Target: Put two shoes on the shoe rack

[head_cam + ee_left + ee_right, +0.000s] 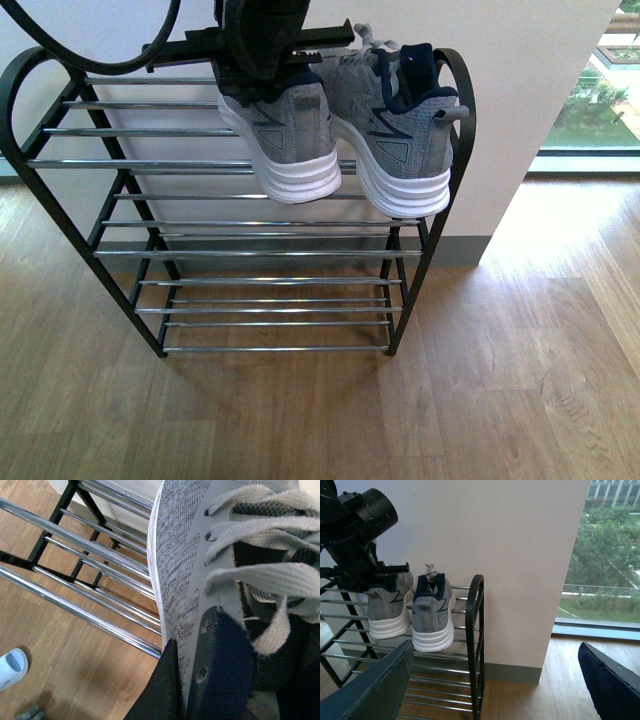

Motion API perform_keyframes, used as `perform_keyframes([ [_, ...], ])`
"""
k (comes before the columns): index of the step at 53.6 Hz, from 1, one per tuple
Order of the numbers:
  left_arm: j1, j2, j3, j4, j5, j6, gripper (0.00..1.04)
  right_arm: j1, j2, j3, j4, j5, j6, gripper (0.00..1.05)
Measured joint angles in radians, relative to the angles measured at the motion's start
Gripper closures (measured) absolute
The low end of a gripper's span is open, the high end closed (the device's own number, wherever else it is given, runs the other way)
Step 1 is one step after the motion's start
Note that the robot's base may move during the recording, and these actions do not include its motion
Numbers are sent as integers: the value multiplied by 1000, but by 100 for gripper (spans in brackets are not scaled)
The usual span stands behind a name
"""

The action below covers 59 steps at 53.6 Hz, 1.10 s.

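The black shoe rack with chrome rods stands against a white wall. Two grey sneakers with white soles sit heels-out on its top tier, at the right end. My left gripper is shut on the left grey sneaker from above. In the left wrist view its dark fingers clamp that sneaker's knit side beside the laces. The other grey sneaker rests free beside it. My right gripper hangs open and empty in front of the rack's right side rail, away from both sneakers.
A pale blue slide lies on the wooden floor in front of the rack. The lower tiers hold nothing. A window is to the right of the wall corner. Wooden floor spreads in front and to the right.
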Motion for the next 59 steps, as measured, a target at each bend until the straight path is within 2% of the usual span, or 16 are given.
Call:
perform_keyframes([
  [17,13,84,120,65,-35,316,103,0,0,0,0,0,0,9],
  [25,13,79,89,123,-33,352,102,0,0,0,0,0,0,9],
  [37,24,33,3,211,14,351,70,0,0,0,0,0,0,9],
  [42,26,-5,-42,243,35,338,52,0,0,0,0,0,0,9],
  [50,22,-69,-105,274,25,321,31,0,0,0,0,0,0,9],
  [57,12,-203,-254,393,-71,352,8,0,0,0,0,0,0,9],
  [59,9,-254,-307,449,-120,386,9,0,0,0,0,0,0,9],
])
